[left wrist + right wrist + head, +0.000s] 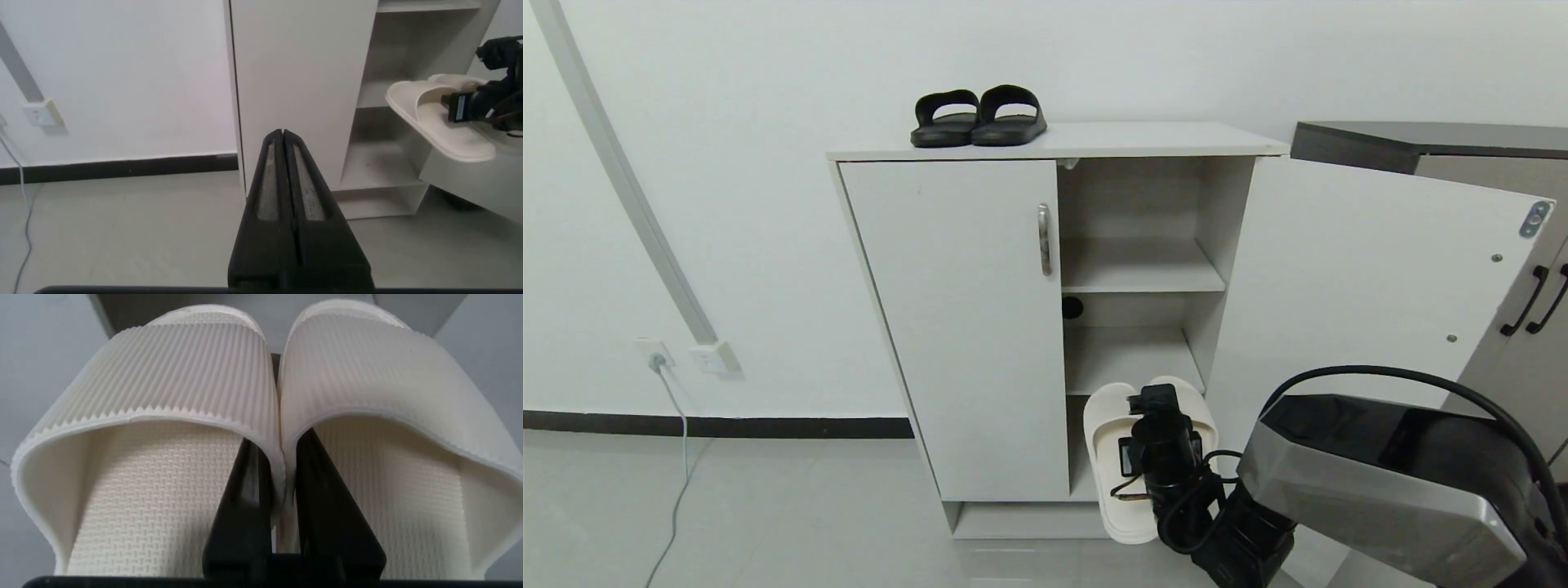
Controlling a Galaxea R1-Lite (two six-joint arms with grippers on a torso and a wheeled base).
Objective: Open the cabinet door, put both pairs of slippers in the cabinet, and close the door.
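Note:
A white cabinet stands against the wall, its right door swung open and its left door shut. A pair of black slippers rests on the cabinet's top. My right gripper is shut on a pair of cream slippers, pinching their two inner strap edges together. It holds them in the air at the cabinet's lower right opening, toes pointing in; the cream slippers also show from the side. My left gripper hangs shut with nothing in it, in front of the cabinet's left door above the floor.
Inside the open half are two bare shelves and a bottom compartment. A grey cabinet stands behind the open door at the right. A wall socket with a cable and a slanted conduit are on the left wall.

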